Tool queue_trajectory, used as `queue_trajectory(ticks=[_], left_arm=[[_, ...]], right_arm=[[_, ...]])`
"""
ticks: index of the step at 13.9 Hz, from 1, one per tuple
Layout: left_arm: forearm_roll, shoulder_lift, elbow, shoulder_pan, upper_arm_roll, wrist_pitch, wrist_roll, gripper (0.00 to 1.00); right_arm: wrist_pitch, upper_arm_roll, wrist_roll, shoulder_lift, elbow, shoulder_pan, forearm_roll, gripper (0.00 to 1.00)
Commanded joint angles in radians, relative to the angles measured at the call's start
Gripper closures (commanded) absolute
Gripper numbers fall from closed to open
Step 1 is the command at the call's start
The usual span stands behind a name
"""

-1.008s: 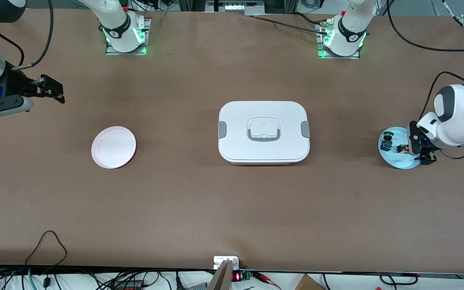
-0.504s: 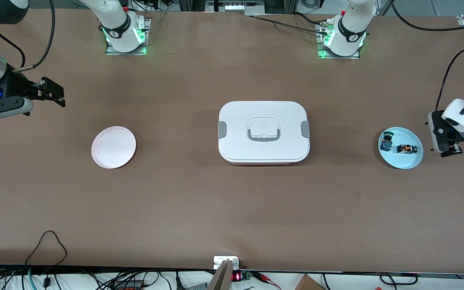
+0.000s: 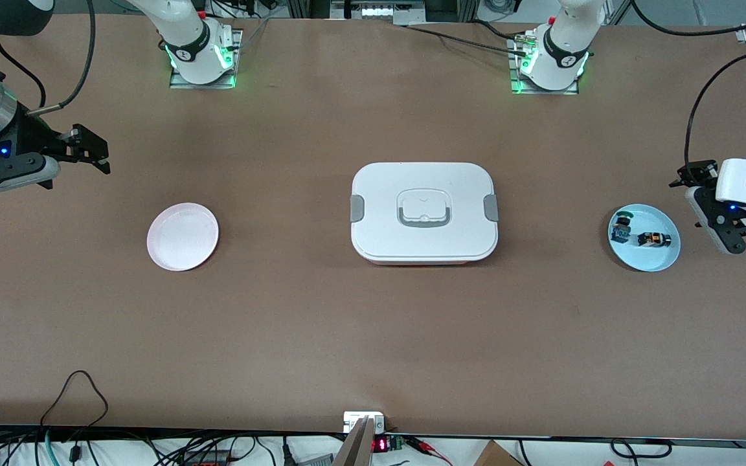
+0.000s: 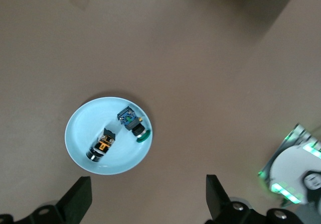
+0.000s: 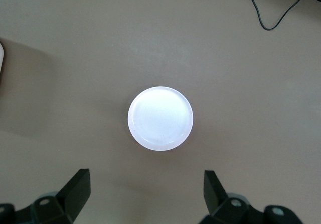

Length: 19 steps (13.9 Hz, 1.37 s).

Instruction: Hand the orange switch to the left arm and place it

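- The tiny orange-bodied switch with a black cap point(image 3: 654, 240) lies on the round pale-blue plate point(image 3: 655, 261) at the left arm's end of the tabletop.
- The left hand point(image 3: 717, 208) hovers beside that plate, fingers wide apart, holding nothing.
- The right hand point(image 3: 90, 150) waits open and empty (near a round pink plate point(image 3: 182, 236)).
- Risk: grabbing the neighbouring blue-and-green switch point(image 3: 620, 227), or clipping the large white lidded box point(image 3: 423, 212) mid-transfer.

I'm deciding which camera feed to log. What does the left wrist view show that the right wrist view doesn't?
Only the left wrist view shows the blue plate holding the orange switch and the blue-and-green switch, plus an arm base. Only the right wrist view shows the pink plate and a loose cable. Both show brown table and their own gripper's open jaws, left gripper and right gripper, holding nothing.
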Motion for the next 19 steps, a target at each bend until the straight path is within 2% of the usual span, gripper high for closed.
queue_trajectory(ticks=[1,2,6,7,8,9,10,12,13,16,19], left_arm=[[-0.008,0.015,0.135,-0.001,-0.051,-0.128,-0.189,0.00],[-0.011,0.014,0.152,-0.001,-0.069,-0.145,-0.279,0.00],[-0.014,-0.096,0.157,-0.079,-0.040,-0.143,-0.607,0.00],[-0.015,-0.109,0.154,-0.134,-0.016,-0.125,-0.795,0.00],[-0.018,-0.121,0.151,-0.198,0.044,-0.101,-0.935,0.00],[-0.026,-0.138,0.128,-0.264,0.111,-0.055,-0.990,0.00],[-0.041,-0.164,0.096,-0.338,0.211,0.003,-0.989,0.00],[-0.153,-0.230,0.006,-0.499,0.434,0.053,-0.975,0.00],[-0.155,-0.248,-0.019,-0.554,0.489,0.061,-0.946,0.00],[-0.150,-0.346,-0.164,-0.569,0.509,0.172,-0.802,0.00],[-0.135,-0.350,-0.165,-0.579,0.517,0.153,-0.843,0.00]], right_arm=[[0.015,0.002,-0.011,-0.015,-0.006,0.002,-0.011,0.00],[0.024,0.002,-0.013,-0.015,-0.006,0.003,-0.011,0.00],[0.028,0.002,-0.011,-0.015,-0.006,0.005,-0.009,0.00],[0.028,0.002,-0.011,-0.015,-0.006,0.003,-0.009,0.00],[0.028,0.002,-0.011,-0.015,-0.006,0.003,-0.008,0.00],[0.028,0.002,-0.011,-0.014,-0.006,0.003,-0.009,0.00],[0.028,0.002,-0.011,-0.014,-0.006,0.003,-0.009,0.00],[0.031,0.002,-0.011,-0.012,-0.006,0.003,-0.006,0.00],[0.031,0.002,-0.011,-0.012,-0.006,0.003,-0.006,0.00],[0.029,0.002,-0.011,-0.012,-0.006,0.003,-0.006,0.00],[0.031,0.002,-0.011,-0.012,-0.006,0.003,-0.006,0.00]])
